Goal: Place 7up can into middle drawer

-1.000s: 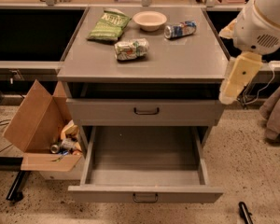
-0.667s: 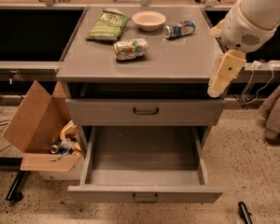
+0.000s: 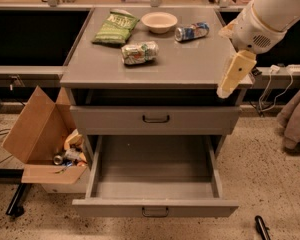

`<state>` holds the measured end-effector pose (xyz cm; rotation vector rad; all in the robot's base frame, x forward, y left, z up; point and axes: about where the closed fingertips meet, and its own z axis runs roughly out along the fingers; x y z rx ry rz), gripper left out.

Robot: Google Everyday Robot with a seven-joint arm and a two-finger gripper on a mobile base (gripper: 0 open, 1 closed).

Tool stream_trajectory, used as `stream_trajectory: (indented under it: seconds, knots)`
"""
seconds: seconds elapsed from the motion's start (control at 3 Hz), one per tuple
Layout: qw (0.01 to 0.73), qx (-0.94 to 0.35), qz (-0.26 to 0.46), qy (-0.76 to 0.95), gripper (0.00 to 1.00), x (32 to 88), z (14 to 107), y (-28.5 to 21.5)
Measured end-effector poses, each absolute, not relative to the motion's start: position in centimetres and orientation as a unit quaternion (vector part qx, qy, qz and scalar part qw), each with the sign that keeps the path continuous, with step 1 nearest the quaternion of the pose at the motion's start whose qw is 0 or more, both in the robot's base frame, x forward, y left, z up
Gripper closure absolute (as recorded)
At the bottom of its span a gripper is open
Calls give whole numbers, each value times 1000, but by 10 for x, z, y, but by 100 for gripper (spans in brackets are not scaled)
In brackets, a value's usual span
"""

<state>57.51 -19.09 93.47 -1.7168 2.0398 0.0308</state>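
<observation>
Since a second ago, our gripper (image 3: 234,75) has been swinging in from the right. It is now hanging to the right of the 7up can (image 3: 140,53), well apart from it, over the right edge of the cabinet top (image 3: 195,66). We are carrying nothing, and we cannot tell whether the gripper is spread or pressed together. The slanted, downward-pointing pose suggests we are lining up to come across the top rather than reaching in low.

In the single camera view, the 7up can is lying on its side near the middle of the cabinet top. It is dented and is not touching anything. Behind the can, the chip bag (image 3: 115,26) is sitting to the left, the bowl (image 3: 159,21) slightly to the right, and the blue, white and red can (image 3: 192,31) farther right. All of them are leaving room around the can for a grasp from above.

Straight below the can, past the closed upper drawer (image 3: 155,119), the middle drawer (image 3: 155,208) is standing pulled fully out. We judge that opening is already done and picking up comes next. Down and to the left of the can, a cardboard box (image 3: 37,134) of scraps is sitting on the floor, out of our path.
</observation>
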Motion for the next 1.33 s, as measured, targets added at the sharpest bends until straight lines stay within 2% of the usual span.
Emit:
stream_trajectory:
  seconds: [1.0, 1.33]
  knots:
    - [319, -613, 70, 719, 0, 690, 919, -163]
    - [319, -613, 70, 719, 0, 690, 919, -163]
